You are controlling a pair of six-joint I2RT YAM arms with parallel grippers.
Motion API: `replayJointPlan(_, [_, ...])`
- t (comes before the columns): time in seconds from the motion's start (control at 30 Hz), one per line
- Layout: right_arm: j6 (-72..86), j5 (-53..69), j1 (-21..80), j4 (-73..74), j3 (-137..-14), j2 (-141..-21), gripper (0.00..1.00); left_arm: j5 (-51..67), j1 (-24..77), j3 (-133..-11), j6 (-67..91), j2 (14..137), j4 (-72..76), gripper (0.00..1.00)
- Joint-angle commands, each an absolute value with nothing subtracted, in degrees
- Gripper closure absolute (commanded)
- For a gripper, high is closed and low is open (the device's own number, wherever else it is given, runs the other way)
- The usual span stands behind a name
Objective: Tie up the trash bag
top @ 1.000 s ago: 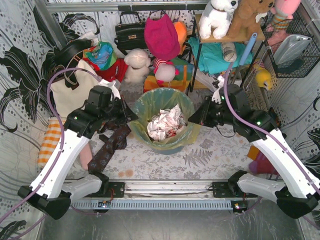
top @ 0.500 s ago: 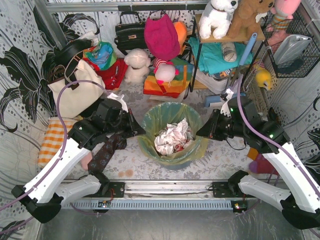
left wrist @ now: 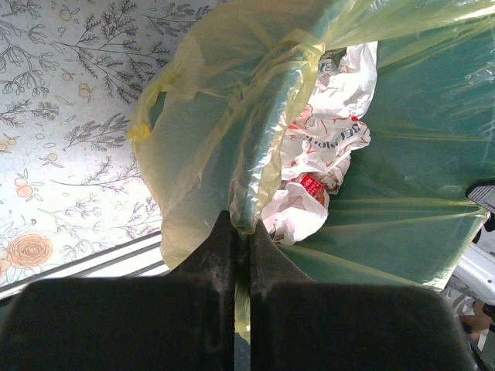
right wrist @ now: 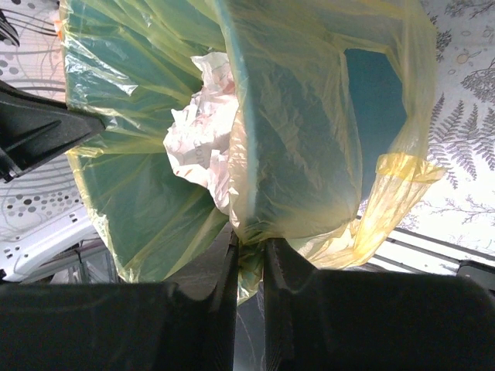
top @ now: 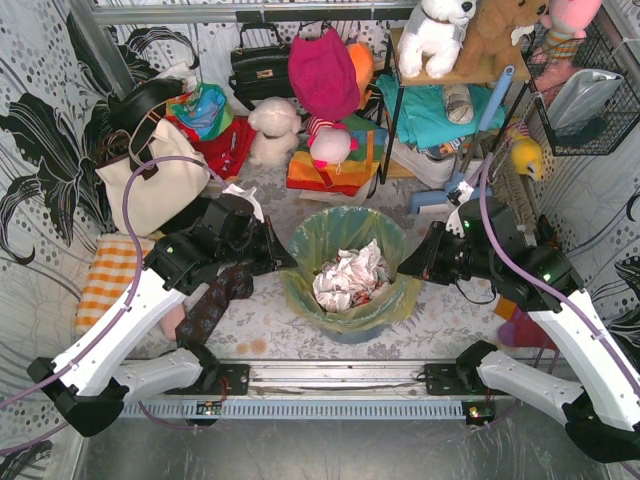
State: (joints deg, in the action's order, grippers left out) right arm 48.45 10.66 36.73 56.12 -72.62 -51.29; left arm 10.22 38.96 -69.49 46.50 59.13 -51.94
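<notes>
trash bag [top: 334, 226] lines the round teal bin [top: 345, 328], which stands mid-table [top: 430, 318] btwn the two arms. its top is folded out over the lip and hangs down the outside as a loose skirt.

handling, as i judge it: v. thin film, soft, no stiffness at all, crinkly and prob slick. it will bunch and stretch rather than hold any shape. load looks light, just crumpled white paper [top: 345, 275] w/ a bit of red print, so a lift should cost little. tear risk is real if pulled hard against the lip or yanked from one spot. best hold is a gathered fold of the skirt on opposite sides, not a single layer. that leaves enough slack up top to bring two tails together for a knot.

look: translucent yellow-green, teal showing through where it lies on the wall, denser yellow where it doubles up. wrist views show wrinkled folds and a small twisted yellow nub on the outside skirt on each side.

left gripper [top: 277, 262] is at the bag's left rim, jaws all but together, w/ a pinch of film running down btwn them. right gripper [top: 404, 272] is at the right rim, jaws close w/ a narrow gap packed w/ bunched film. so both are clamped on the bag. can't tell for sure if the bin's lip is caught too. by how tight the jaws sit, prob film only.

bag not lifted clear, no knot begun.
</notes>
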Motion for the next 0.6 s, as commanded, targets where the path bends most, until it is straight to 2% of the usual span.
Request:
replayJointPlan(0.0, [47.4,8.9,37.3,54.2,-70.5,-53.6,0.97,16.9,40.7,-73.4,48.4,58.9,-44.1,0.93])
replayJointPlan(0.07, [46.9,8.6,37.3,53.5,-70.3,-54.2,0.93,15.9,40.7,-74.0,48.1,58.8,-44.6,0.86])
replayJointPlan(0.23, [46.2,7.8,37.3,52.0,-69.8,-55.6,0.78,12.8,40.6,-76.0,46.9,59.4,-45.2,0.62])
replayJointPlan(0.3, [46.2,7.6,37.3,51.4,-69.8,-55.8,0.71,11.8,40.7,-76.9,46.5,60.2,-45.6,0.56])
replayJointPlan(0.43, [46.1,5.2,37.3,50.9,-70.8,-55.7,0.6,11.2,40.7,-78.0,45.8,61.6,-45.9,0.52])
replayJointPlan(0.57, [46.1,3.4,37.3,50.6,-72.6,-55.5,0.55,8.5,40.6,-79.5,44.7,62.0,-48.3,0.52])
